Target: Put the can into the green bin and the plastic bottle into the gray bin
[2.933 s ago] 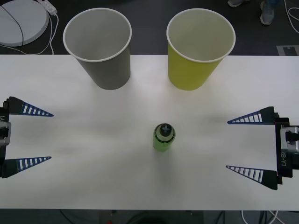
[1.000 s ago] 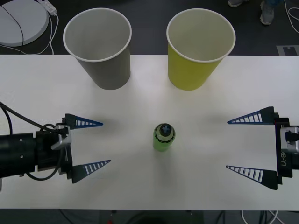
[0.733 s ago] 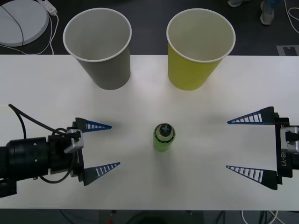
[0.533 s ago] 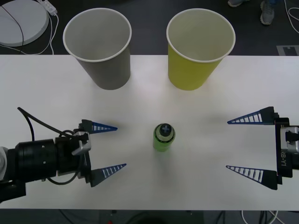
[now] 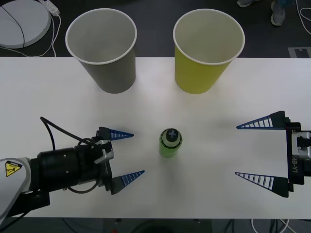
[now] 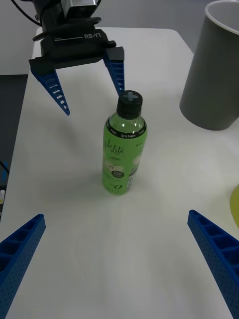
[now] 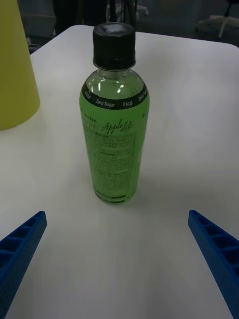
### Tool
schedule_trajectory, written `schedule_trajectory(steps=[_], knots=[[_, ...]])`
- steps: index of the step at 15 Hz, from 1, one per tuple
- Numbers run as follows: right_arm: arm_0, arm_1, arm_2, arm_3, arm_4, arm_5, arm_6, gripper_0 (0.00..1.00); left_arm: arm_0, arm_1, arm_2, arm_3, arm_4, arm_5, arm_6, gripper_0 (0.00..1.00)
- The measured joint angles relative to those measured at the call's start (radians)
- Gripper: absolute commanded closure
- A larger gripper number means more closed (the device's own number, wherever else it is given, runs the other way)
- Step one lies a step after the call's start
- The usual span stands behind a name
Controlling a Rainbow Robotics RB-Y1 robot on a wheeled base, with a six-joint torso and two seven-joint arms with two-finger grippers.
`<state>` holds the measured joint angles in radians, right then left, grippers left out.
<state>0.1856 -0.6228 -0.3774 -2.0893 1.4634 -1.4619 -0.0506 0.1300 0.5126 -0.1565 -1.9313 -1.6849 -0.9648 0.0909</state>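
**Mia:** From up high, what do you see on the white table (image 5: 204,194)?

**Ben:** A small plastic bottle (image 5: 170,142) with a bright green label and a black screw cap. It stands up straight near the middle. At the far edge stand two big paper cups, the gray bin (image 5: 103,48) and the yellow-green one, the green bin (image 5: 206,49). They are well apart from the bottle.

**Mia:** And the arms?

**Ben:** The left gripper (image 5: 130,155) is just beside the bottle, not touching it. Its jaws are spread wide and point at the bottle. I think that is so the bottle can fit between them. The right gripper (image 5: 255,152) waits at the other side of the table, jaws spread too, holding nothing.

**Mia:** What about the camera on the right wrist?

**Ben:** The bottle (image 6: 123,147) stands in the open, with the left gripper (image 6: 88,79) just behind it and the gray bin (image 6: 214,75) off to one side.

**Mia:** And the left wrist camera?

**Ben:** The bottle (image 7: 114,119) is right ahead, lined up between the two blue fingers (image 7: 20,244). A bit of the green bin (image 7: 15,70) shows beside it.

**Mia:** So what comes next?

**Ben:** I guess the jaws slide in around the bottle and squeeze. It is tall and thin, so a bump could tip it.
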Motion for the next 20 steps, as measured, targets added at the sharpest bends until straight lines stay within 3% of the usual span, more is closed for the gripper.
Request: schedule_trajectory(steps=[4,12,20], knots=[[0.000,0.000,0.000,0.000,0.000,0.000,0.000,0.00,-0.029,-0.039,-0.033,0.017,-0.064,0.032,0.029,0.00],[0.000,0.000,0.000,0.000,0.000,0.000,0.000,0.00,-0.078,-0.101,-0.067,0.046,-0.052,0.060,0.049,0.00],[0.000,0.000,0.000,0.000,0.000,0.000,0.000,0.00,-0.088,-0.170,-0.121,0.065,-0.134,0.122,0.050,0.00]])
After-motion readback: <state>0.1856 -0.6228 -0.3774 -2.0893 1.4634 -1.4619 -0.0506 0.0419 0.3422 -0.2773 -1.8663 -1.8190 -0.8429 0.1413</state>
